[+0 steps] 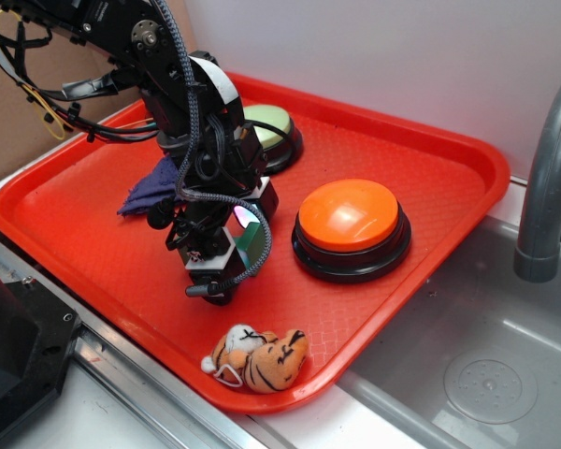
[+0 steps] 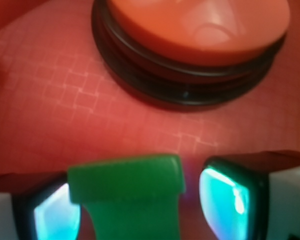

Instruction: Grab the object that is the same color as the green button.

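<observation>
Small green block [image 2: 126, 192], seemingly light, rigid and smooth-sided, sitting on the red tray [image 2: 50, 115] surface before the orange button [image 2: 200, 30], framed by the parted gripper [image 2: 140, 207], best pinched across flat opposite faces.

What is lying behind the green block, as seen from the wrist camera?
Behind the green block lies bare red tray, then the orange button on its black base. The pincer straddles the block; its fingers hide the tray at both sides.
</observation>
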You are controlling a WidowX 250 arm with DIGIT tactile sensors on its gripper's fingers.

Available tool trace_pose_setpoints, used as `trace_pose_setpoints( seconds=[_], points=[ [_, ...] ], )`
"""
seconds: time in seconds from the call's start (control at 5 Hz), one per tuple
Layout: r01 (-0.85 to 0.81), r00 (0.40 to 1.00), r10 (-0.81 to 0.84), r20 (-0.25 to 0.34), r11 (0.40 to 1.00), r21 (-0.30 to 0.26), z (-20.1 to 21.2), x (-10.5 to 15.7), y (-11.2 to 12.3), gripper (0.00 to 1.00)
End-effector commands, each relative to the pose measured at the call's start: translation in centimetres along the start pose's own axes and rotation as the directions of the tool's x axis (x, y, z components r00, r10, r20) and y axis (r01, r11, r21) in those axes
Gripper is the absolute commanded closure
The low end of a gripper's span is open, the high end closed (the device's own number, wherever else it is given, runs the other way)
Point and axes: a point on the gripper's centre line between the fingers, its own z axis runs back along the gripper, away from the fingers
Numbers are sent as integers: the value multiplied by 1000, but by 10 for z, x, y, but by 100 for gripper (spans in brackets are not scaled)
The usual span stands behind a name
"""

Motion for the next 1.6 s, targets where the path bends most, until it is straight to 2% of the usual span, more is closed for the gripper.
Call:
trace_pose_setpoints(
  seconds=[0.0, 0.2, 0.4, 0.6, 0.8, 1.0, 1.2, 1.4],
  points=[
    [-36, 999, 36, 4, 997, 71, 1, 9, -1, 100],
    [-58, 998, 58, 7, 997, 60, 3, 8, 1, 100],
    [-279, 960, 278, 32, 959, 46, 34, 3, 10, 100],
    [-509, 861, 508, 40, 858, 69, 78, -11, 23, 100],
    [-702, 712, 695, 98, 704, 104, 122, -34, 36, 100],
    [-842, 535, 830, 154, 509, 179, 161, -50, 34, 100],
    [-944, 318, 918, 238, 284, 168, 174, -60, 33, 100],
    [-947, 263, 948, 179, 217, 238, 166, -61, 38, 100]
  ],
)
